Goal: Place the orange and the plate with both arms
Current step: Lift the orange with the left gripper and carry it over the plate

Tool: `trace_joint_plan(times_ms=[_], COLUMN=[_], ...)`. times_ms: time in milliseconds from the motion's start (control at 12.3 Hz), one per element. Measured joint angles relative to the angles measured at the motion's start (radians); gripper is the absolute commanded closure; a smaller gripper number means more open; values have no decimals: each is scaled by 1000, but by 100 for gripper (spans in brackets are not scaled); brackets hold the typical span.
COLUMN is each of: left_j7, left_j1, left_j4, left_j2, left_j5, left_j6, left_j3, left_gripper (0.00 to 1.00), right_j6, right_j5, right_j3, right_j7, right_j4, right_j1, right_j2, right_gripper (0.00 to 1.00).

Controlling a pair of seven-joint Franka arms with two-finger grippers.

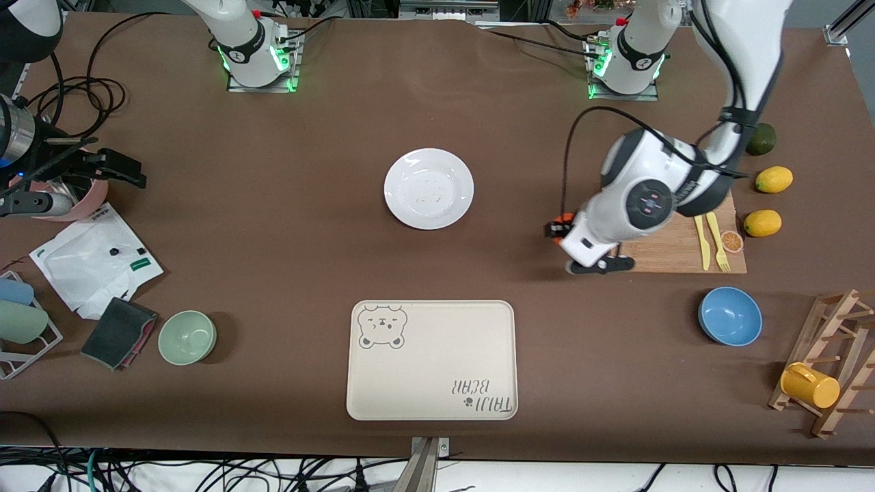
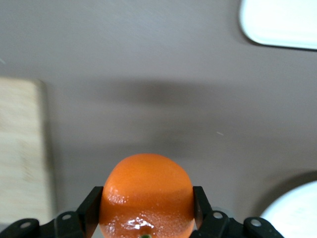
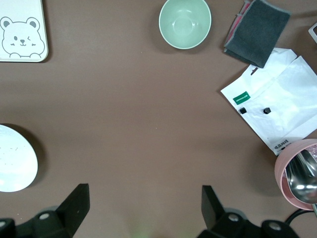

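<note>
Left gripper has its fingers closed on the orange, held in the air over bare counter just beside the wooden cutting board, toward the left arm's end. Right gripper hangs with fingers spread wide and empty, over the counter at the right arm's end, near the pink cup; that arm waits

Step in hand looks like carrying the orange. The plate sits empty mid-counter, farther from the front camera than the bear-printed tray, well apart from the orange. Next move likely calls for the left arm to swing the fruit over to its drop spot, and the right arm to reach in for the plate rim; a shallow glossy rim may be hard to pinch

Around: green bowl, grey cloth and white bag at the right arm's end; blue bowl, two lemons, avocado, yellow cutlery, orange slice, rack with yellow mug at the left arm's end. Nothing lies between the orange and the plate or tray
</note>
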Motion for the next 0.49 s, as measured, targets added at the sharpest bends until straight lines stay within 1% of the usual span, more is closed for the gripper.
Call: trace_joint_plan(times_ms=[163, 244, 488], left_j7=[-140, -211, -416], left_j1=[-30, -62, -221], left_j4=[3, 5, 38], left_j2=[0, 0, 17], left_j5=[0, 0, 0], left_j6=[0, 0, 12], left_j3=[-60, -79, -89], left_gripper=[66, 66, 66], right_j6=[0, 0, 0], right_j5=[0, 0, 0], right_j3=[0, 0, -2], right_j7=[0, 0, 0], right_j4=[0, 0, 0], right_j1=[0, 0, 0], right_j2=[0, 0, 0], right_gripper=[0, 0, 0])
